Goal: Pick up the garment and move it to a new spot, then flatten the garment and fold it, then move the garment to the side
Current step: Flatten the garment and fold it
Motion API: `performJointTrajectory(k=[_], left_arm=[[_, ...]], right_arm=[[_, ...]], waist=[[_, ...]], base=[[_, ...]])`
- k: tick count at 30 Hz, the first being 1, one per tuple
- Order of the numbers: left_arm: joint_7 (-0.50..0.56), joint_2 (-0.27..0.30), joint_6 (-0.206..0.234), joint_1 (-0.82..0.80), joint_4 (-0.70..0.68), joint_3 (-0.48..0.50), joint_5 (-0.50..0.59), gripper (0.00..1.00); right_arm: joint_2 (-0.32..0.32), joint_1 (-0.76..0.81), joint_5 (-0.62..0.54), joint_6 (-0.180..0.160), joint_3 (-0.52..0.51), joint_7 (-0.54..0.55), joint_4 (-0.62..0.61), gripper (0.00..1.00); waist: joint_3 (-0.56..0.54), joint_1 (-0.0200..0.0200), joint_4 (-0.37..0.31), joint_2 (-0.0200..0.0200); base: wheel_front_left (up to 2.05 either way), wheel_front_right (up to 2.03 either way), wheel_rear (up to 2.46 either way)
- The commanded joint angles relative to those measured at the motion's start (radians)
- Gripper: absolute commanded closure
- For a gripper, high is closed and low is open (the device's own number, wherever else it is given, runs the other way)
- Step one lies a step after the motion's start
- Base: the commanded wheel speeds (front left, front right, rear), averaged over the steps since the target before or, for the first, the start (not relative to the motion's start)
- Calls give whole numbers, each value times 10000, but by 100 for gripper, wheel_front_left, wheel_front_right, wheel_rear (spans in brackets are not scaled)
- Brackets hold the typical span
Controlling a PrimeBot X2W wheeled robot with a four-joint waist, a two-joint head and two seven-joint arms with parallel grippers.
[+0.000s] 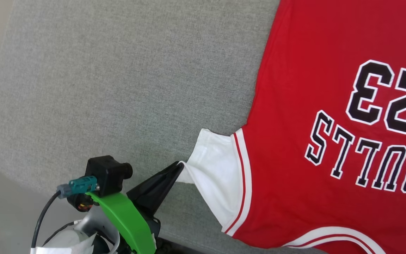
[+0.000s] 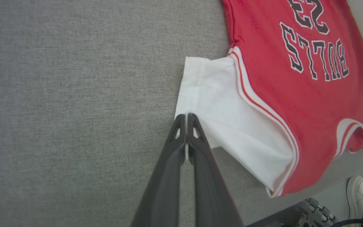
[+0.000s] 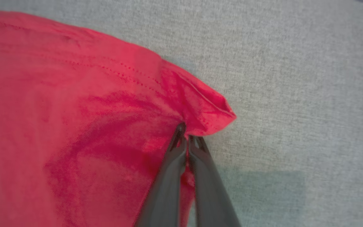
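The garment (image 1: 315, 88), a red jersey T-shirt with black white-outlined lettering, lies spread on the grey fabric surface, chest side up, filling the right of the head view. Its white short sleeve (image 1: 217, 176) with red-and-white trim points to the left. My left gripper (image 1: 180, 165) is shut on the corner of that sleeve's hem; the left wrist view shows the closed tips (image 2: 186, 116) pinching the white cloth (image 2: 219, 104). In the right wrist view my right gripper (image 3: 186, 134) is shut on a bunched corner of the red hem (image 3: 206, 110), lifting a small fold.
A grey upholstered table (image 1: 118, 88) with a rounded edge carries the shirt; pale floor lies beyond its left side. A person's white shoe (image 2: 358, 192) stands on the floor by the table's near edge, next to part of the robot base (image 2: 314, 211).
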Motion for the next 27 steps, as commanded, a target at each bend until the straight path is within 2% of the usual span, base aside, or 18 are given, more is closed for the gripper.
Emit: performJointTrajectory(k=[1,12,27], left_arm=[[-49,9,-46,-196,21,44,-6,100],[-15,69,273,112,272,76,-108,100],[-339,-293,511,745,966,-76,-379,100]], right_arm=[[25,661,52,-6,29,69,274,100],[398,3155,771,-6,-305,-888,11,100],[1056,7111,1792,-6,-1262,-1530,-1780,100]], waist=[[-376,-1,-245,0],[-2145,-1,-1132,0],[-4054,-1,-2180,0]], base=[[0,0,0],[0,0,0],[0,0,0]])
